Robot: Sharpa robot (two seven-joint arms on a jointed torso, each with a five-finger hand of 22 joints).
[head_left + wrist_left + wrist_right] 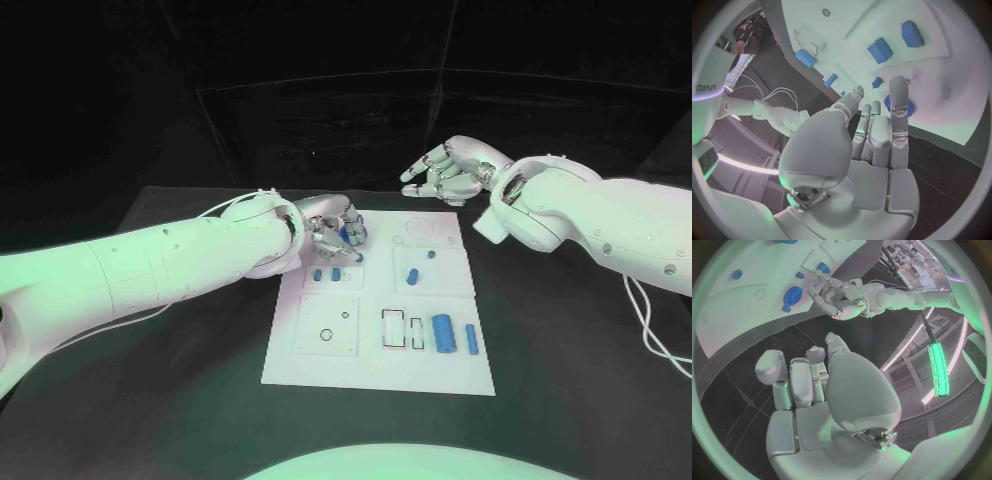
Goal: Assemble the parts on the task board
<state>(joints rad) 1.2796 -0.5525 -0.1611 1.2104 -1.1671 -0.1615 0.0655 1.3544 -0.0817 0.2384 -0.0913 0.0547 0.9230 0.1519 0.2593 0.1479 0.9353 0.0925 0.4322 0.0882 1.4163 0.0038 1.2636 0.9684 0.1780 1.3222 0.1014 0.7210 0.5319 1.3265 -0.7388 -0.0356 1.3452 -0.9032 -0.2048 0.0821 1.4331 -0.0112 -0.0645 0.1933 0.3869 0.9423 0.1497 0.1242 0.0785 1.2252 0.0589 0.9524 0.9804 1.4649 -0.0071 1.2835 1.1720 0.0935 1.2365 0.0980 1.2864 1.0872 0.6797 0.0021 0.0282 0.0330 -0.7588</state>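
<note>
The white task board (433, 370) lies in the middle of the black table. My left hand (335, 228) hovers low over its far left corner, fingers bent downward and holding nothing. Its fingertips (898, 85) lie over a round blue part (792, 296) on the board; I cannot tell whether they touch it. My right hand (450, 172) hangs above the table just beyond the board's far edge, fingers loosely bent, empty. Two small blue parts (326, 273), an oblong one (411, 276), a thick cylinder (444, 333) and a thin rod (472, 339) rest on the board.
Another small blue part (430, 253) sits near the board's right side. Outlined slots (394, 327) and a small ring (327, 334) mark the board's near half. Dark table surface (577, 350) runs around the board on every side.
</note>
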